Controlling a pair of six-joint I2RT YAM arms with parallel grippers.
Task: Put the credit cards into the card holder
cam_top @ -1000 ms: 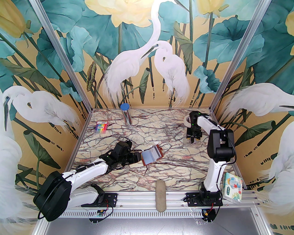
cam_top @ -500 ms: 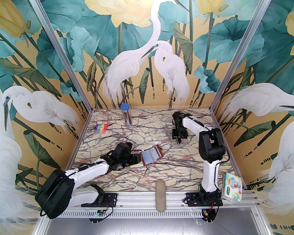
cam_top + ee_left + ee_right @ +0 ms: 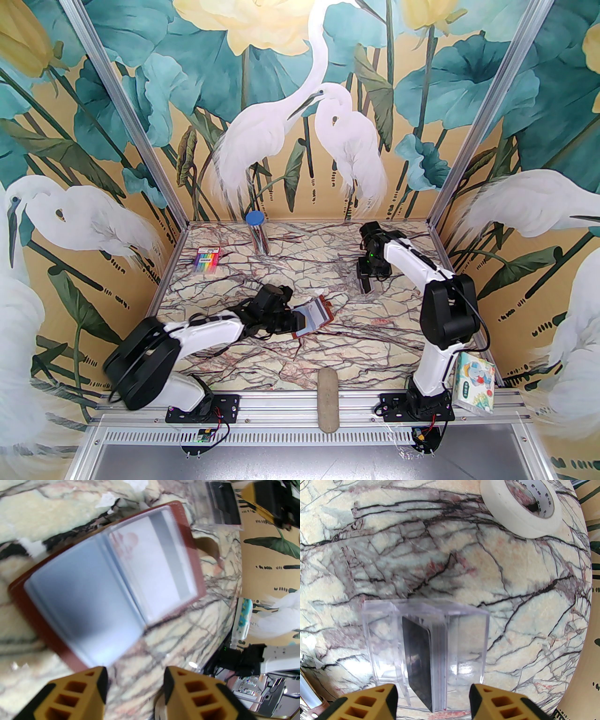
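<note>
Open card holder (image 3: 315, 318) on the marble table (image 3: 365, 349), cards in a clear case beyond it

The left tool (image 3: 135, 676) hangs at the card holder's near-left edge, fingers spread with nothing between them. Beyond the holder and to its right, the right tool (image 3: 433, 687) hovers open over a clear plastic case (image 3: 464, 644). The dark-faced credit cards (image 3: 418, 658) stand on edge inside it.

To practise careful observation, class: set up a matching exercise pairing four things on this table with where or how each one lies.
Things: 1 card holder; 2 credit cards; 3 tape roll; 4 pen pack.
States: A far-left of the table; B white, lying flat; C lying open; D on edge inside a clear box.
Pairs: 1-C; 2-D; 3-B; 4-A.
</note>
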